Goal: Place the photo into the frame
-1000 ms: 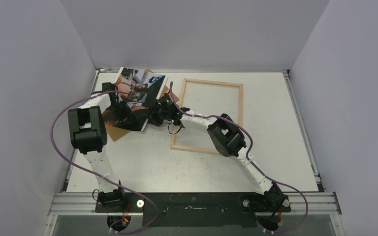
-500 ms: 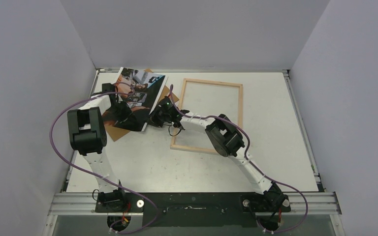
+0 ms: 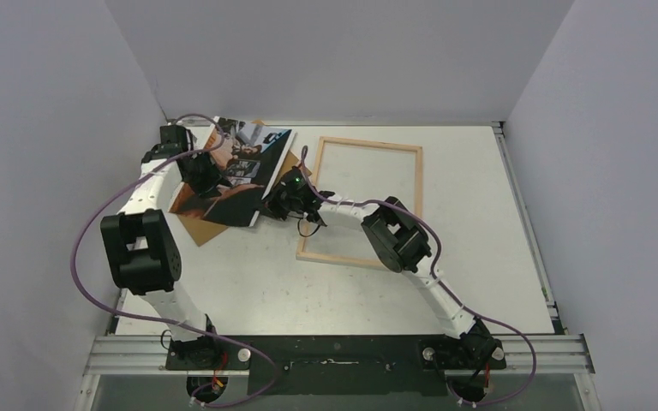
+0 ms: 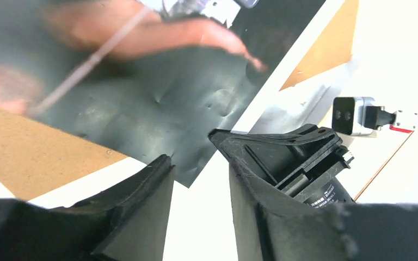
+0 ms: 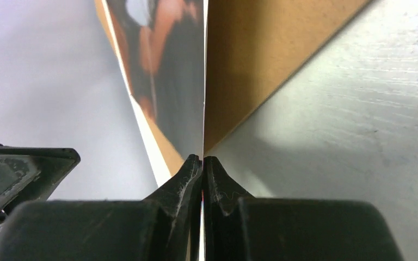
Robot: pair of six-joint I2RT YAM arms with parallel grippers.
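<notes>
While our right hand (image 5: 202,160) pinches the photo (image 3: 253,145) by its edge, our left hand (image 4: 196,163) hovers above it, fingers parted.

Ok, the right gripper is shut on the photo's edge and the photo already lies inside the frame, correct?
No. The right gripper is shut on the edge of the photo, but the photo does not lie inside the frame; it lies left of it, over the brown board. The top external view shows this.

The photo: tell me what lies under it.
A brown hardboard sheet lies under the photo, its corners poking out beside it. The photo covers the rest of the sheet, so anything else beneath is hidden.
</notes>
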